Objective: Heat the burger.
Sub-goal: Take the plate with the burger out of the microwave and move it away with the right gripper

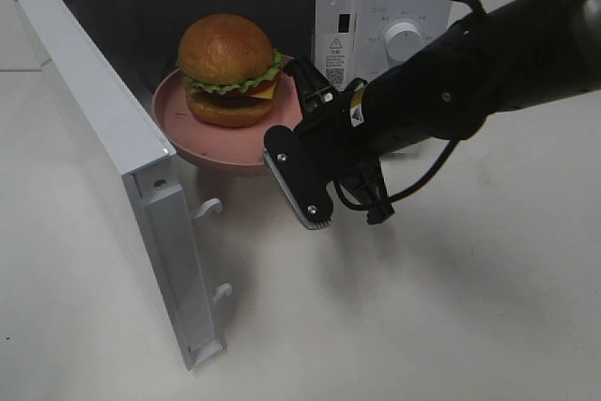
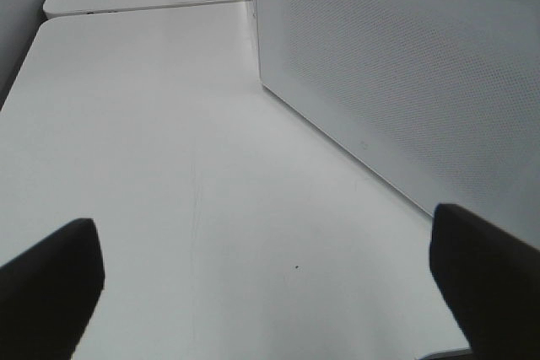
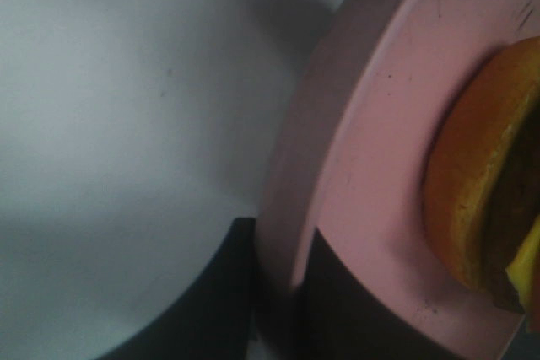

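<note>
- While the microwave (image 1: 282, 7) door (image 1: 113, 166) stands wide open at the left of the high view, the burger (image 1: 228, 69) sits on a pink plate (image 1: 188, 129) in the upper middle of the frame, right at the mouth of the oven.
- The plate looks partly inside the oven, with its near edge sticking out past the opening.
- The right hand (image 1: 302, 105) comes in from the right of the frame and is clamped on the rim of the plate; the right wrist view shows its two dark fingers (image 3: 211, 301) pinching the pink edge.
- The left hand (image 2: 270, 292) has its fingers wide apart and holds nothing. Its own view shows only the white worktop (image 2: 169, 166) and the dotted side wall of the microwave.
- The job looks about half done: the door is open and the burger is almost in.
- What seems left is to push the plate all the way in, let go, shut the door, and turn the knob (image 1: 405, 37) at the upper right to start the heat.
- The plate could catch on the oven's edge if it tips, so it needs to stay flat.
</note>
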Tool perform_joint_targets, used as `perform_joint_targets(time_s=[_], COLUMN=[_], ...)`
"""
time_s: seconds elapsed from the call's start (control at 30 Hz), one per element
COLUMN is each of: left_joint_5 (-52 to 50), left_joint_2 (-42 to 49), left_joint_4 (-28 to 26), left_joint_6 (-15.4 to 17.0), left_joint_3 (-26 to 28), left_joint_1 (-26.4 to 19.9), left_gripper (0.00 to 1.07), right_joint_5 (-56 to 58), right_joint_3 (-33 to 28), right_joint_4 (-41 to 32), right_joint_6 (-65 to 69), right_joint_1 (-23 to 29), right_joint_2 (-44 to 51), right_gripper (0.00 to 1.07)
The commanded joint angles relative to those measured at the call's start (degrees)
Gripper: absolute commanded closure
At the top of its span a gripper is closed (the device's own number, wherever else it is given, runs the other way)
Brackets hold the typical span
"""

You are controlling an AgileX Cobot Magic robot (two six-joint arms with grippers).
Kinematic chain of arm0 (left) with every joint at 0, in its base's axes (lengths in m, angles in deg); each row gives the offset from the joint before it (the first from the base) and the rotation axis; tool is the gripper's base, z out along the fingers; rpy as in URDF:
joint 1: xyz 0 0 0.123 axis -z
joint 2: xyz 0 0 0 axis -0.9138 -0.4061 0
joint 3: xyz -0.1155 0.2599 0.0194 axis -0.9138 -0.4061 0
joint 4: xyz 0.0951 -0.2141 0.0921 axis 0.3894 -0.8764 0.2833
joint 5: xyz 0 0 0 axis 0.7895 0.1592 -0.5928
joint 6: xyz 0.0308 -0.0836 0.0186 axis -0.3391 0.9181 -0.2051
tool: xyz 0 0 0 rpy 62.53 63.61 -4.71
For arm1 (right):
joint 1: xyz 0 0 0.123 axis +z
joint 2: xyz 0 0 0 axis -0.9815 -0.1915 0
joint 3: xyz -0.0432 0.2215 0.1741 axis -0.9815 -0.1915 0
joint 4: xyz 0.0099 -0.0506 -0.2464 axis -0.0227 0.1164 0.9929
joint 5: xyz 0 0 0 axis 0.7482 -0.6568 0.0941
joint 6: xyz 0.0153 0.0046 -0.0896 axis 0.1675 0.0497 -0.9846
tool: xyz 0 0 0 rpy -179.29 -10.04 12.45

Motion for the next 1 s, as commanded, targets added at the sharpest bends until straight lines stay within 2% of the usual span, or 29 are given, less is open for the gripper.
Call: perform_joint_targets(time_s=[0.03, 0.43, 1.0], left_joint_5=[0.00, 0.00, 0.00], left_joint_2=[1.15, 1.15, 1.15], left_joint_4=[-0.06, -0.06, -0.06], left_joint_6=[0.34, 0.34, 0.34], left_joint_3=[-0.11, -0.11, -0.11], left_joint_1=[0.06, 0.06, 0.06], left_gripper=[0.06, 0.06, 0.06], right_joint_5=[-4.18, -4.13, 1.66], right_joint_3=[-3.32, -10.43, -19.19], right_joint_4=[-1.15, -1.95, -1.95], right_joint_6=[1.72, 2.18, 2.23], right_joint_1=[-1.03, -1.03, -1.03], right_joint_2=[4.53, 12.72, 27.04], right_gripper=[1.07, 1.07, 1.07])
